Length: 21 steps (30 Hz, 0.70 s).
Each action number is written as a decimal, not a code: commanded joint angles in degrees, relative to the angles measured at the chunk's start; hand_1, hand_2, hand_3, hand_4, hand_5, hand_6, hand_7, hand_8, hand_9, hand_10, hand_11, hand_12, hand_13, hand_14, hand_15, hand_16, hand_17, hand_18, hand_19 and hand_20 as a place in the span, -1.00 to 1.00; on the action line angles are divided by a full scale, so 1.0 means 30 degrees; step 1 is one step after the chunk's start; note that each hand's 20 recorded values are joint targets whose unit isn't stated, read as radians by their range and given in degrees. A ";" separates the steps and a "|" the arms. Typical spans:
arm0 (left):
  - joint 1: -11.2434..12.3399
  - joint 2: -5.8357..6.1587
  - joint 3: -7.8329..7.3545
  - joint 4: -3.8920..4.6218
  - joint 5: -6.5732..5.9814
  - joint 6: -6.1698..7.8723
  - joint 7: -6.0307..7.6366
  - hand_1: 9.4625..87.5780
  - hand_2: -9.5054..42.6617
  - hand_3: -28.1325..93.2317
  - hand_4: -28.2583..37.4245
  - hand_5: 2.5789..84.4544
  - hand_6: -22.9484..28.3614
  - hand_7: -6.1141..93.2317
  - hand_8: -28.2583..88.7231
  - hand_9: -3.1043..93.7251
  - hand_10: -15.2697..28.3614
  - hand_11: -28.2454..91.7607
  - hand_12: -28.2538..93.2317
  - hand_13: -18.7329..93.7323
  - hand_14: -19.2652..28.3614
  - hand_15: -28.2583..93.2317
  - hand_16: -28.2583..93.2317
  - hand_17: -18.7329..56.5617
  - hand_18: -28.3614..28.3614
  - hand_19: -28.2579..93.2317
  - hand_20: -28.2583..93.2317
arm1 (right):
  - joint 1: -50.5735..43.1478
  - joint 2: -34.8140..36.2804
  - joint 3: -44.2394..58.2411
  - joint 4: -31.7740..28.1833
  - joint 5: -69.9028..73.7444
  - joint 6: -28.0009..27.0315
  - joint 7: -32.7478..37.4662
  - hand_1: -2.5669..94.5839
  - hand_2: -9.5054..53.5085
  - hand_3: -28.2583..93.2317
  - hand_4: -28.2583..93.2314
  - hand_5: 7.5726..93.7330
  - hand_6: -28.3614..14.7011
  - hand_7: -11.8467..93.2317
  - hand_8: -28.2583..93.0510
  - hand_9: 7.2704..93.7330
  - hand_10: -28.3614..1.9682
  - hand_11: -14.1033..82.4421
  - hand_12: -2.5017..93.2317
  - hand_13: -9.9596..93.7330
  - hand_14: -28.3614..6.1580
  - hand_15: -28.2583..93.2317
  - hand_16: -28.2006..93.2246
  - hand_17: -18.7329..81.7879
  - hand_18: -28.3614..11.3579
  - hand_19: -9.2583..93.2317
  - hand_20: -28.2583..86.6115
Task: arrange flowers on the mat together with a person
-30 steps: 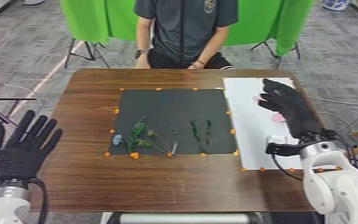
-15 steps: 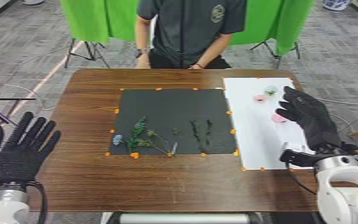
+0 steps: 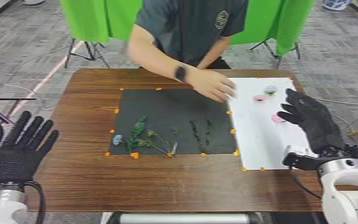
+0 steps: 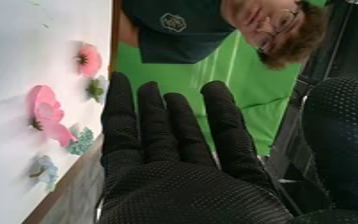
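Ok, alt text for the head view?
A person's hand is over the far right corner of a black mat with sprigs. The robot's right hand is by a white mat with flowers; its left hand is open at left.

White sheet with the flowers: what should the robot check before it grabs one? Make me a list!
1. Flowers waiting on the white sheet: ok, pink flowers are there.
2. Right hand empty: ok, fingers straight.
3. Person's hand out of the way: not ok, it's where sheet and dark mat meet.
4. Left hand off the mat: ok, left of it.
5. Which flower goes next: cannot tell.
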 commanded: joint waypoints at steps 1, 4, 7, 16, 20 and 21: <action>0.0105 -0.0069 -0.0050 0.0008 0.0110 0.0050 -0.0213 -0.60 -0.30 0.65 -1.00 -0.06 0.18 -0.67 -0.69 -0.17 0.41 -0.23 -0.40 -0.16 0.43 -0.12 -0.61 -0.65 0.50 -0.05 -0.33 | -0.0108 0.0032 -0.0057 -0.0179 -0.0263 0.0201 -0.0048 -0.59 -0.46 0.76 -0.97 -0.40 0.03 -0.52 -0.69 -0.57 -0.23 -0.64 -0.65 -0.31 -0.07 -0.31 -0.27 -0.32 -0.30 -0.19 -0.28; 0.0044 -0.0051 0.0053 0.0061 0.0155 0.0040 -0.0331 -0.59 -0.30 0.65 -1.00 -0.06 0.18 -0.67 -0.69 -0.17 0.41 -0.23 -0.40 -0.16 0.43 -0.12 -0.61 -0.65 0.50 -0.05 -0.33 | -0.0400 -0.0101 0.0291 -0.0372 -0.0330 0.0025 -0.0084 -0.58 -0.48 0.76 -0.97 -0.42 0.03 -0.53 -0.69 -0.58 -0.23 -0.65 -0.65 -0.32 -0.08 -0.31 -0.26 -0.32 -0.30 -0.19 -0.28; -0.0029 -0.0063 0.0085 0.0070 0.0156 0.0029 -0.0355 -0.60 -0.28 0.65 -1.00 -0.06 0.18 -0.67 -0.69 -0.17 0.41 -0.23 -0.40 -0.16 0.43 -0.12 -0.61 -0.65 0.50 -0.05 -0.33 | -0.0557 -0.0218 0.0523 -0.0537 -0.0391 -0.0254 -0.0174 -0.58 -0.49 0.76 -0.97 -0.42 0.03 -0.52 -0.69 -0.58 -0.23 -0.65 -0.65 -0.32 -0.08 -0.32 -0.26 -0.32 -0.30 -0.19 -0.28; 0.0008 0.0037 -0.0034 0.0036 0.0067 0.0110 -0.0417 -0.61 -0.25 0.65 -1.00 -0.05 0.19 -0.67 -0.69 -0.17 0.41 -0.23 -0.40 -0.16 0.43 -0.12 -0.61 -0.65 0.50 -0.04 -0.33 | -0.0111 0.0496 -0.0840 -0.0392 -0.1897 0.1066 -0.0504 -0.57 -0.53 0.77 -0.96 -0.40 0.08 -0.51 -0.70 -0.55 -0.13 -0.65 -0.66 -0.39 0.10 -0.39 -0.30 -0.39 -0.21 -0.18 -0.29; 0.0081 -0.0223 0.0133 0.0068 -0.0083 0.0135 -0.0234 -0.61 -0.24 0.65 -1.00 -0.05 0.19 -0.67 -0.69 -0.17 0.40 -0.23 -0.40 -0.15 0.43 -0.12 -0.61 -0.65 0.50 -0.04 -0.33 | -0.0624 0.0193 -0.0339 -0.0590 -0.1699 0.0416 -0.0205 -0.57 -0.55 0.78 -0.96 -0.36 0.11 -0.50 -0.71 -0.50 0.06 -0.63 -0.68 -0.41 0.24 -0.45 -0.35 -0.40 -0.11 -0.20 -0.34; 0.0252 -0.0213 0.0143 0.0044 -0.0091 0.0099 -0.0264 -0.61 -0.24 0.65 -1.00 -0.05 0.19 -0.67 -0.69 -0.17 0.41 -0.23 -0.40 -0.15 0.43 -0.12 -0.61 -0.65 0.50 -0.04 -0.33 | -0.0624 0.0285 -0.0163 -0.0633 -0.1533 0.0140 -0.0240 -0.57 -0.55 0.78 -0.96 -0.36 0.12 -0.50 -0.71 -0.49 0.07 -0.62 -0.69 -0.40 0.24 -0.45 -0.36 -0.40 -0.10 -0.22 -0.35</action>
